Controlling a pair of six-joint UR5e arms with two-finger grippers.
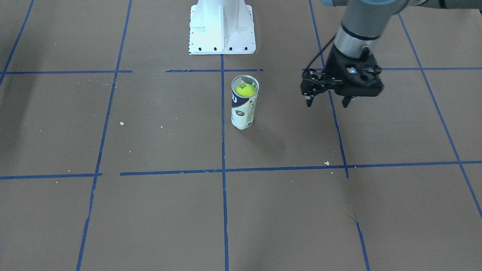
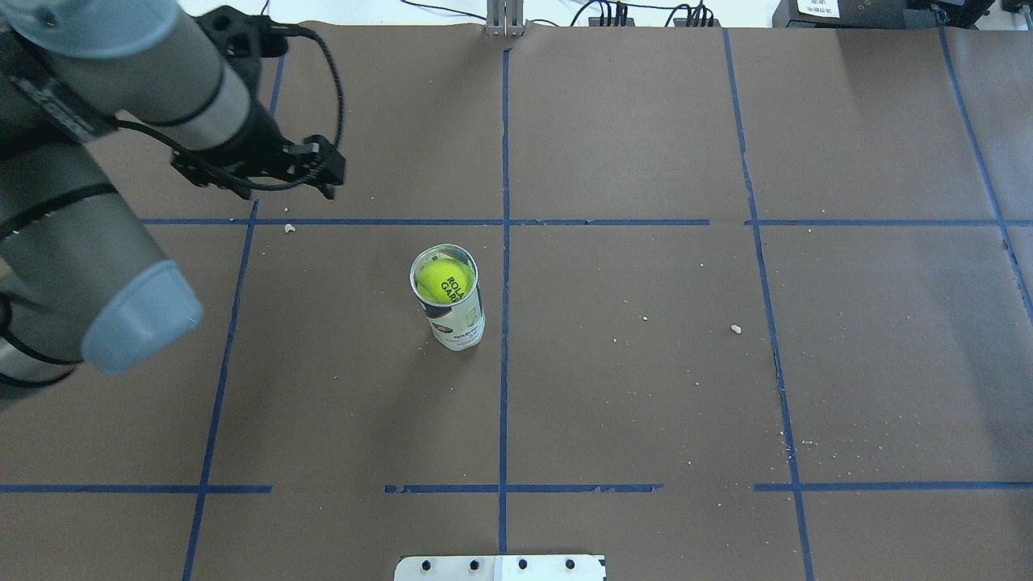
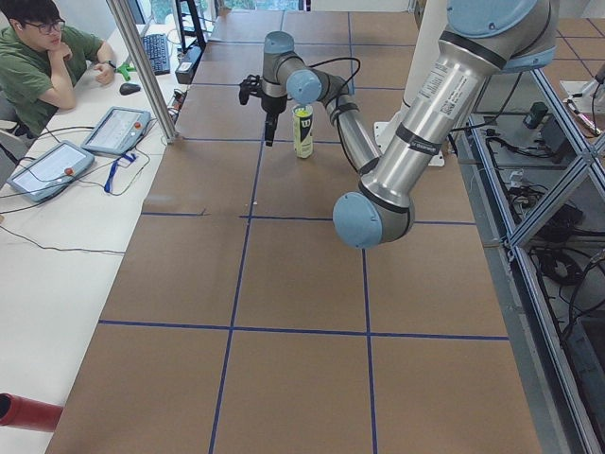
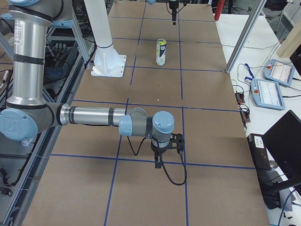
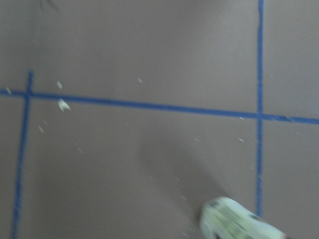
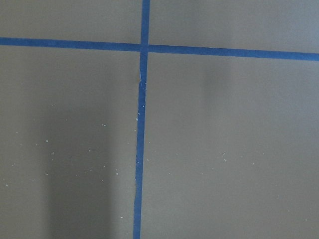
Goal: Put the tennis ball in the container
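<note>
Front-facing ext. view: tennis ball (image 1: 245, 90) sits inside upright container (image 1: 244, 111), near its mouth, on worktop (image 1: 150, 210). Well apart from container: left hand (image 1: 327, 102), fingers spread, holding nothing. Overhead view: same layout, ball logo faces up. Ext. right view: right hand (image 4: 159, 162) points down well above worktop, well apart from container; spread or pressed together cannot be told.

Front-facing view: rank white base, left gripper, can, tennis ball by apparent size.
1. White base and left gripper: about alike; base is cropped, raised gripper is nearer the camera.
2. Tennis-ball can.
3. Tennis ball, inside it.
</note>
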